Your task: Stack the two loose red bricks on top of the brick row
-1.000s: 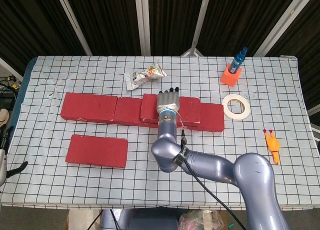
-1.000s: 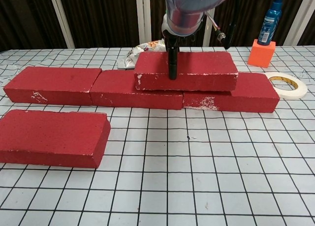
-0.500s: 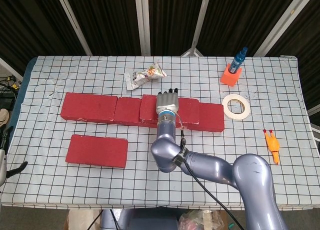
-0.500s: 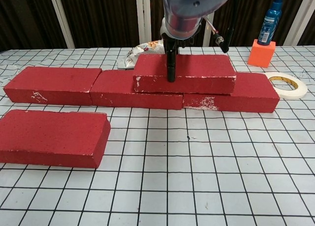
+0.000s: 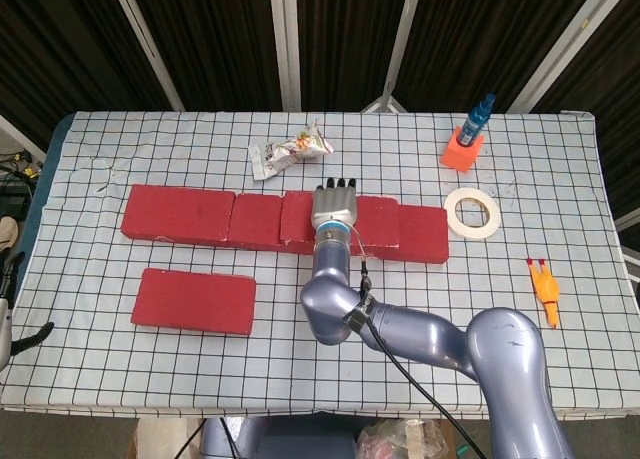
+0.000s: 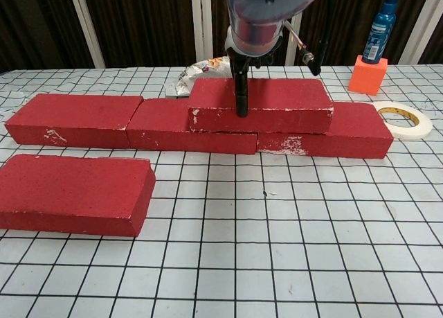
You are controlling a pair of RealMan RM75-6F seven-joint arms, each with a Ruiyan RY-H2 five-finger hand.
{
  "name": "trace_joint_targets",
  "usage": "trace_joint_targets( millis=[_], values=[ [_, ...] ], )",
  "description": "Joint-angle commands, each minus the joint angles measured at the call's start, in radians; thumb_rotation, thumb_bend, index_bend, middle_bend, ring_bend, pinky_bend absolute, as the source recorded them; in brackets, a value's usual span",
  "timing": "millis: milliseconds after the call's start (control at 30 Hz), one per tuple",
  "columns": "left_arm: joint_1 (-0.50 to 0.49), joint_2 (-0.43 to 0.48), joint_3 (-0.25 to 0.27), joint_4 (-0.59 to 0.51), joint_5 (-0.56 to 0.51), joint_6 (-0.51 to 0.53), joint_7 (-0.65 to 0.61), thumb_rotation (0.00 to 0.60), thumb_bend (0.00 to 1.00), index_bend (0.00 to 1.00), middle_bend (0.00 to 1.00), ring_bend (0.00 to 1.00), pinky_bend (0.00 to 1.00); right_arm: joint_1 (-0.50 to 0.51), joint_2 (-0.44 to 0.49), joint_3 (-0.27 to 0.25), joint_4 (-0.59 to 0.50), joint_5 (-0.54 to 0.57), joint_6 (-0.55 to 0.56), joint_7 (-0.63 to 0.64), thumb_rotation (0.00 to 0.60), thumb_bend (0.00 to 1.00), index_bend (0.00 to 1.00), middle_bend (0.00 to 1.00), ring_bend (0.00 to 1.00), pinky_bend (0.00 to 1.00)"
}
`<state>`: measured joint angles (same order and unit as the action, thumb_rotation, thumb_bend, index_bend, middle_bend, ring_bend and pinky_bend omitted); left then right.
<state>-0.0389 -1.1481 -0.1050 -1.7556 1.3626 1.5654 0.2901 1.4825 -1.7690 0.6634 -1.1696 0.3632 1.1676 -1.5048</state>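
A row of red bricks (image 5: 178, 214) lies across the middle of the table, also seen in the chest view (image 6: 73, 117). One red brick (image 5: 378, 221) sits on top of the row, over the seam of its middle and right bricks (image 6: 291, 100). My right hand (image 5: 335, 207) grips this top brick across its width, fingers over the far edge and thumb (image 6: 241, 93) down the near face. The other loose red brick (image 5: 194, 300) lies flat on the table in front of the row's left end (image 6: 69, 190). Only a sliver of my left hand (image 5: 8, 324) shows at the left edge.
A crumpled snack packet (image 5: 290, 151) lies behind the row. At the right are a tape roll (image 5: 472, 212), a blue bottle in an orange holder (image 5: 465, 144) and an orange-yellow object (image 5: 544, 289). My right forearm (image 5: 400, 324) crosses the near table.
My right hand and the top brick have hardly moved. The loose brick has not moved.
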Motion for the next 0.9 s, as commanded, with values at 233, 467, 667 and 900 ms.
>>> trace_joint_targets(
  millis=[233,467,667,900],
  values=[
    [0.001,0.001,0.001,0.0,0.001,0.003,-0.001,0.6,0.0,0.07,0.0,0.0,0.0,-0.003,-0.013,0.011,0.02,-0.01,-0.003,-0.003,0.6,0.18,0.17,0.06,0.0,0.0],
    [0.0,0.001,0.0,0.0,-0.001,0.001,0.0,0.6,0.0,0.07,0.0,0.0,0.0,-0.004,-0.017,0.02,0.028,-0.018,-0.006,-0.009,0.6,0.18,0.16,0.05,0.0,0.0],
    [-0.001,0.0,0.001,0.001,-0.002,0.001,0.001,0.6,0.0,0.07,0.0,0.0,0.0,-0.007,-0.017,0.024,0.016,-0.02,-0.002,-0.015,0.6,0.18,0.12,0.01,0.0,0.0],
    [0.001,0.002,0.0,0.001,-0.002,0.004,-0.002,0.6,0.0,0.07,0.0,0.0,0.0,-0.009,-0.02,0.032,0.015,-0.016,0.008,-0.02,0.6,0.18,0.05,0.0,0.0,0.0]
  ],
)
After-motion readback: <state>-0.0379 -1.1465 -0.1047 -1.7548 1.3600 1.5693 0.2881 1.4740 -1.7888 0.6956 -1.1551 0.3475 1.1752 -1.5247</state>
